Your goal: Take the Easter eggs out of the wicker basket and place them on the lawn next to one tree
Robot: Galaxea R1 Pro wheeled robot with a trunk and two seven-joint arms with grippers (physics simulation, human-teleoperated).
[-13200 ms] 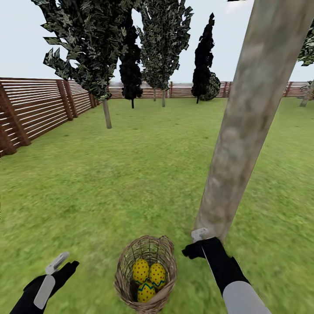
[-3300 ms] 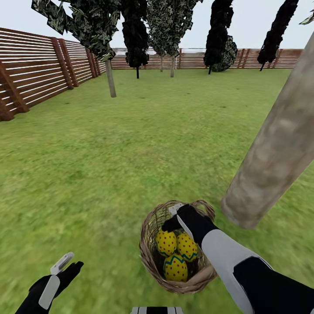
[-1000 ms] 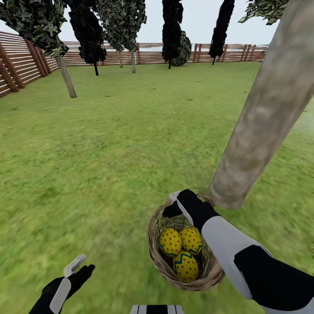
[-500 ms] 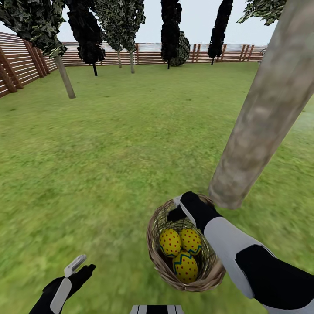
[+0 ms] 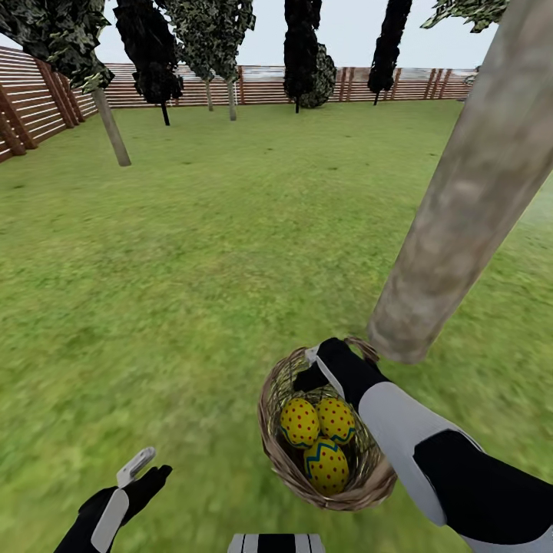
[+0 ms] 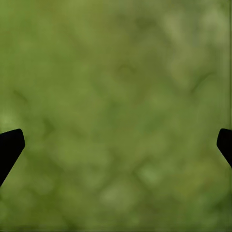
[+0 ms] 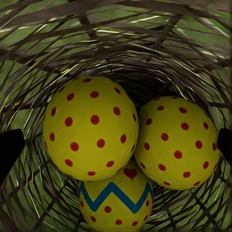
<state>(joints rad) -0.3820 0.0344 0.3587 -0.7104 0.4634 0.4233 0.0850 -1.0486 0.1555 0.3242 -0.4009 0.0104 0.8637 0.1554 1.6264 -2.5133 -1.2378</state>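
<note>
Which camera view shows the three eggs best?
The right wrist view: the eggs are close, dots and zigzag sharp, inside the basket. The head view shows them small, beside the right gripper. The left wrist view shows lawn.

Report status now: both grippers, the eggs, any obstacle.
Right gripper open over wicker basket. Left gripper open, over lawn. Three eggs inside. Tree beside basket.

Head looks down over lawn [image 5: 192, 253]; right wrist peers closely into basket [image 7: 116, 43].

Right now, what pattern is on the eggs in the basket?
Yellow eggs with red dots; one shows a blue zigzag band. Clearest in the right wrist view.
</note>
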